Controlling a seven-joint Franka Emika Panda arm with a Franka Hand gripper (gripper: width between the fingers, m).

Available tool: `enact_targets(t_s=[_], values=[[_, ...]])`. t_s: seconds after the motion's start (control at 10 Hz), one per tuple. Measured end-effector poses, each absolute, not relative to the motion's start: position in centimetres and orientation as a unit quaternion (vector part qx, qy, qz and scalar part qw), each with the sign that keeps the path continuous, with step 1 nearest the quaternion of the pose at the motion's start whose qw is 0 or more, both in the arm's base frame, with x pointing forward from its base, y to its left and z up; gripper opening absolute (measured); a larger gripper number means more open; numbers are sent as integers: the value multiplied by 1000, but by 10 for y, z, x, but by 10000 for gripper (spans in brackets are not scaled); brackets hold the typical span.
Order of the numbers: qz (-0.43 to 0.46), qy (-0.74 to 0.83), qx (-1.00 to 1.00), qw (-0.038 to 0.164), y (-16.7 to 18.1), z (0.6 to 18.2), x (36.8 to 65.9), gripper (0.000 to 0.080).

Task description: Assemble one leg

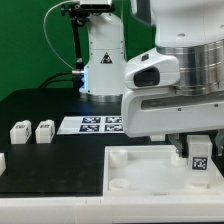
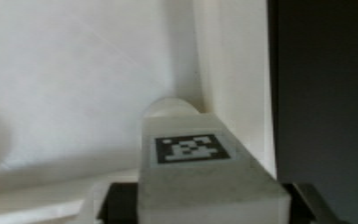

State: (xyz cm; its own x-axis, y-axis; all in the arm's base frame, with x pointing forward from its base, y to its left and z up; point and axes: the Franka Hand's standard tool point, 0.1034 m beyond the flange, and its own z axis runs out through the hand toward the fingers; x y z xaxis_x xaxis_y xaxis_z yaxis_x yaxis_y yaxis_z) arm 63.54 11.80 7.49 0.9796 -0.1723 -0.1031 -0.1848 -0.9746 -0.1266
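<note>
Bright, even light fills the exterior view: the matte black tabletop (image 1: 40, 105) shows little glare, while the large white square plastic tray (image 1: 140, 190) is nearly washed out, its rim and socket marked only by faint grey shadows. The white arm housing (image 1: 165, 100) near the lens looks soft. The wrist view is blurry; the small white block-shaped plastic leg (image 2: 195, 172) and its tag (image 2: 194, 148) look fuzzy.

Exterior view: low, close, facing across tray (image 1: 130, 160). Wrist view: very near leg (image 2: 197, 150). Shared: leg (image 1: 199, 155), tray (image 2: 69, 80) corner.
</note>
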Motion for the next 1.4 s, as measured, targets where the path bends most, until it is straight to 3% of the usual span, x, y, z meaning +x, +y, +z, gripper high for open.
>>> enact_targets(t_s=[0.3, 0.6, 0.9, 1.0, 1.1, 1.2, 1.3, 1.4], values=[[28, 293, -953, 69, 118, 73, 637, 299], [39, 565, -819, 91, 122, 71, 638, 299], [49, 670, -734, 100, 125, 70, 640, 299], [48, 658, -745, 101, 125, 70, 639, 368], [45, 639, -761, 102, 125, 70, 639, 507], [46, 631, -768, 101, 126, 70, 639, 507], [53, 560, -822, 93, 125, 69, 633, 619], [63, 477, -873, 81, 125, 71, 628, 640]])
